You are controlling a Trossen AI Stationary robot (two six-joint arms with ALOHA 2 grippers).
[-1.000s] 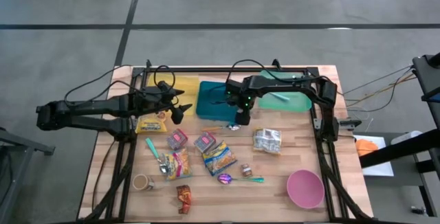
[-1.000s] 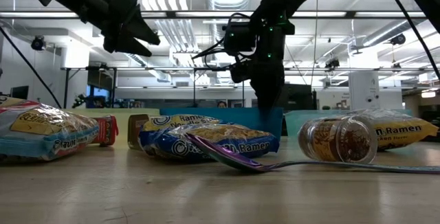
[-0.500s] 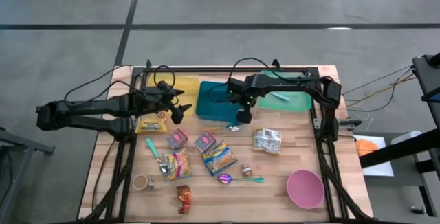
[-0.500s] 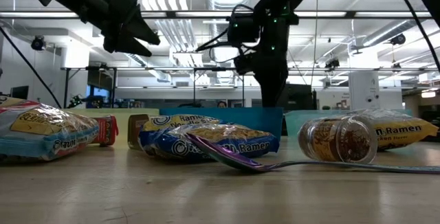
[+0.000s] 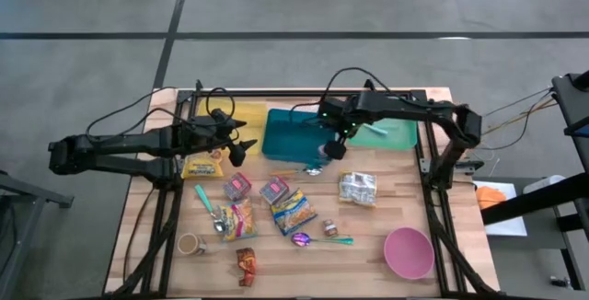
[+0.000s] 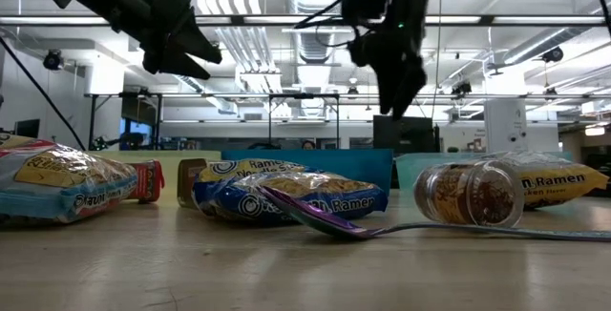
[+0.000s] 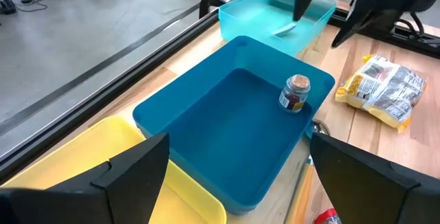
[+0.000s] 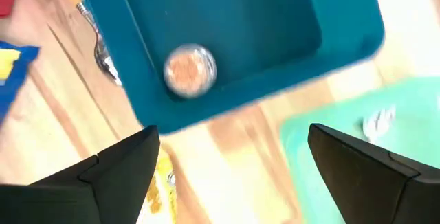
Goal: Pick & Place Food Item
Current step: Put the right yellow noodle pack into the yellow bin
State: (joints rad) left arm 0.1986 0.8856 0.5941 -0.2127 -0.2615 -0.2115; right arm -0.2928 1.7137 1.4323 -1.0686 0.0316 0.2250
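We read this as the moment just after a drop-off: a small cork-topped jar [image 7: 295,93] stands upright inside the blue bin [image 7: 227,124], near the corner closest to the teal bin [image 7: 278,14], and nothing touches it. Our right gripper [image 5: 335,147] hangs above that corner w/ fingers wide apart and empty; in the right wrist view the jar [image 8: 190,69] sits well below, framed between the two dark fingers [image 8: 120,162], which fits an arm positioned to clear the bin wall. Our left gripper [image 5: 241,146] waits over the yellow bin [image 5: 241,113] beside the blue one, fingers also spread w/ nothing btw them (it looks parked out of the way so the arms don't clash). The rest of the food lies on the wooden table [image 5: 405,203]: a ramen packet [image 5: 357,188] just past the bins, another ramen packet [image 5: 294,210] nearer the middle, a purple spoon [image 6: 325,217] and a pink bowl [image 5: 409,251] toward the near right corner. We judge one item is done, and the next call is which packet to take, prob. the one closest to the right arm.
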